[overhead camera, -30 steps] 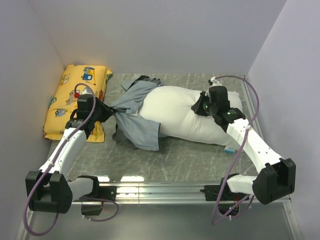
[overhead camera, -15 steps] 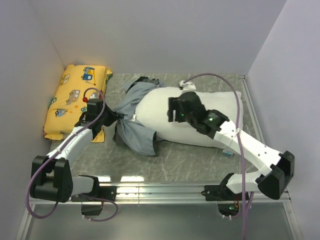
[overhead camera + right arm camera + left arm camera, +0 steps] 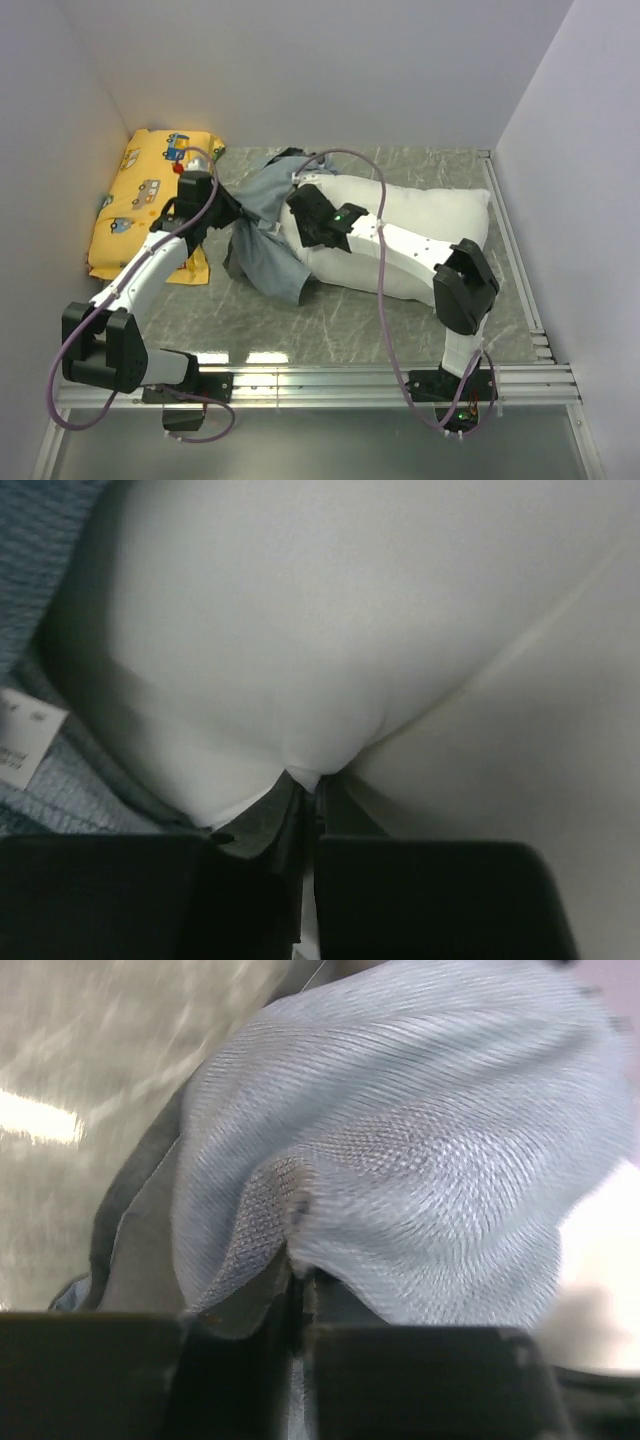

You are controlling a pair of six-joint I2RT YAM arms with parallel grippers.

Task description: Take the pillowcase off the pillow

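Grey marbled table, yellow cartoon cushion beside left tool tight on pillowcase, right tool tight on pillow.

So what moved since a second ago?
The right fingers left the middle of the pillow, swept left across it and now pinch its white fabric beside the pillowcase. The left fingers shifted a little toward the back wall, keeping their grip on the pillowcase. The yellow pillow stayed put.
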